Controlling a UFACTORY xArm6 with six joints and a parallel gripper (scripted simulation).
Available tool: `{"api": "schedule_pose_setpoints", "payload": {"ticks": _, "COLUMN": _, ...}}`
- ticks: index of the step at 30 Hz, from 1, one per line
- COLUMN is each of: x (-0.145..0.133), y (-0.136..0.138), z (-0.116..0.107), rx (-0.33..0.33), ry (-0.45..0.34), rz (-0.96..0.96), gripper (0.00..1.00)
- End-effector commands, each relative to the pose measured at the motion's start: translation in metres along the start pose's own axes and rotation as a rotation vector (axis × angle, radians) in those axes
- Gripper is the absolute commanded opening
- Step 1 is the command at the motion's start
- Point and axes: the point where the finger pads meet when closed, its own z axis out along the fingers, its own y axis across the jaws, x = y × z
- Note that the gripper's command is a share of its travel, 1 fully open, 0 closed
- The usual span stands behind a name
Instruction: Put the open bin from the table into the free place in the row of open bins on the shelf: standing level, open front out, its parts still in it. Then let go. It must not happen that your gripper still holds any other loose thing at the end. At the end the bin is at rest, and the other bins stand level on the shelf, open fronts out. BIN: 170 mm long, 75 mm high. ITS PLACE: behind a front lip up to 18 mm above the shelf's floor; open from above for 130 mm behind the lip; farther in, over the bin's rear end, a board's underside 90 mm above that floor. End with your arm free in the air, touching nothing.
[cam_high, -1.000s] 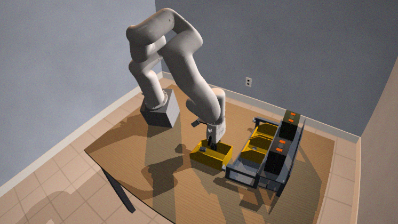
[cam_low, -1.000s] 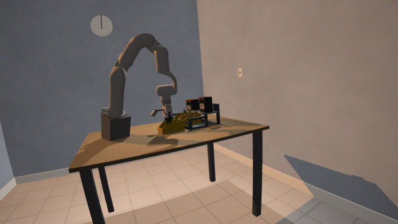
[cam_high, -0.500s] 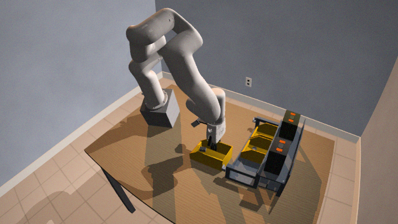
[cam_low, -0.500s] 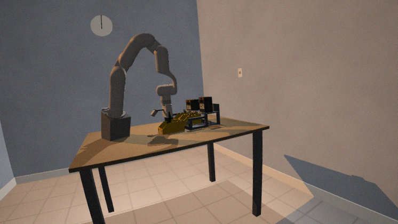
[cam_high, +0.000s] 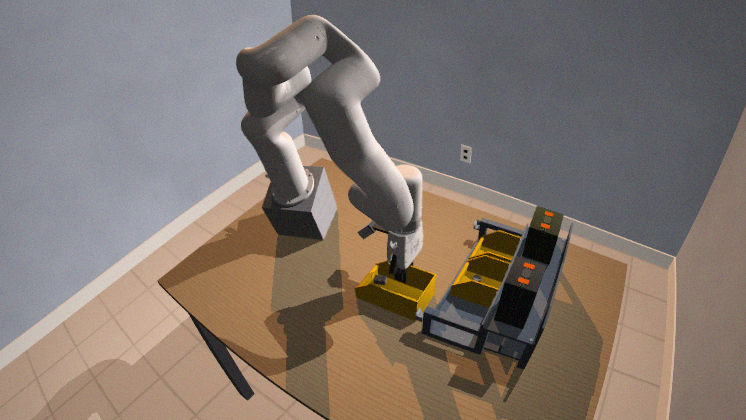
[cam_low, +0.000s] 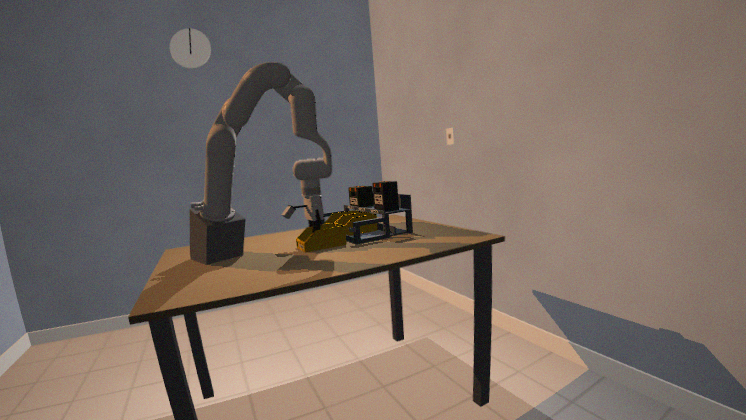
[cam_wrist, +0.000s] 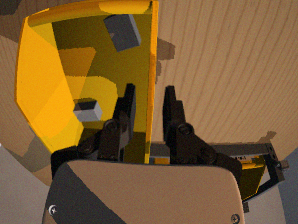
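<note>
Yellow bin sits, in the top view, on the worktop directly beneath the pincer, its free place on the shelf lying beyond. Black boxes stand over the shelf's rear, probably why the bin must slide in under the board; they bear orange patches, no readable words.

The exterior view shows the pincer low at the bin, presumably for a rim grip; pale label marks on the boxes are too small to read.

In the wrist view the pincer's fingers stand apart, one either side of a long wall, clamped on nothing, likely to spare the loose grey parts inside.

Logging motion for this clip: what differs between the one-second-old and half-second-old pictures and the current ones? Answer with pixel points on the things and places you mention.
Nothing visibly changed. The end effector (cam_high: 400, 276) (cam_low: 314, 225) (cam_wrist: 149, 96) is at the same spot, over a side wall of the open bin (cam_high: 417, 301) (cam_low: 324, 238) (cam_wrist: 37, 75); the bin remains on the table, and the shelf bins (cam_high: 474, 292) stay put.
</note>
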Motion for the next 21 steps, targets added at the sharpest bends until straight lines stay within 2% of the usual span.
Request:
{"api": "schedule_pose_setpoints", "payload": {"ticks": 1, "x": -0.001, "y": 0.0, "z": -0.001, "rx": 0.0, "ry": -0.002, "rz": 0.0, "gripper": 0.28}}
{"api": "schedule_pose_setpoints", "payload": {"ticks": 14, "x": -0.001, "y": 0.0, "z": -0.001, "rx": 0.0, "ry": -0.002, "rz": 0.0, "gripper": 0.28}}
{"api": "schedule_pose_setpoints", "payload": {"ticks": 19, "x": -0.001, "y": 0.0, "z": -0.041, "rx": -0.001, "ry": -0.002, "rz": 0.0, "gripper": 0.28}}
{"api": "schedule_pose_setpoints", "payload": {"ticks": 21, "x": -0.001, "y": 0.0, "z": -0.041, "rx": -0.001, "ry": -0.002, "rz": 0.0, "gripper": 0.28}}
